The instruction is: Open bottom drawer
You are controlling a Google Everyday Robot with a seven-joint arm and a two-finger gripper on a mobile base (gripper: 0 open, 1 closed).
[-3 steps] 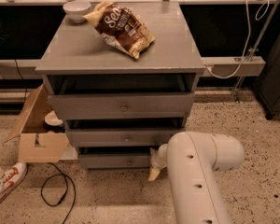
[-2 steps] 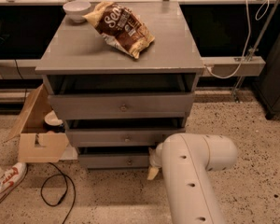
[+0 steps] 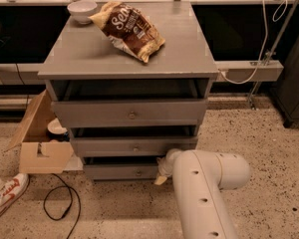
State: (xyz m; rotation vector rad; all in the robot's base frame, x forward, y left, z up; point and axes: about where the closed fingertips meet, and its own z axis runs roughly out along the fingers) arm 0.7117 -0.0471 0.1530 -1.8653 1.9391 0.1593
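The grey drawer cabinet (image 3: 129,59) stands in the middle of the camera view. Its bottom drawer (image 3: 120,172) is the lowest, shortest front, with a small round metal knob (image 3: 138,173) at its centre. My white arm (image 3: 204,193) reaches in from the lower right. My gripper (image 3: 163,171) is at the right end of the bottom drawer front, close to the floor, right of the knob. Its cream-coloured tip shows below its white body, left of the arm.
A brown snack bag (image 3: 129,30) and a white bowl (image 3: 82,10) lie on the cabinet top. An open cardboard box (image 3: 40,141) stands on the floor at the left, with a black cable (image 3: 60,203) and a shoe (image 3: 5,195). A white shelf rail (image 3: 249,71) runs at the right.
My arm has shifted slightly left, bringing the gripper a little closer against the right end of the bottom drawer front. The drawers have not moved.
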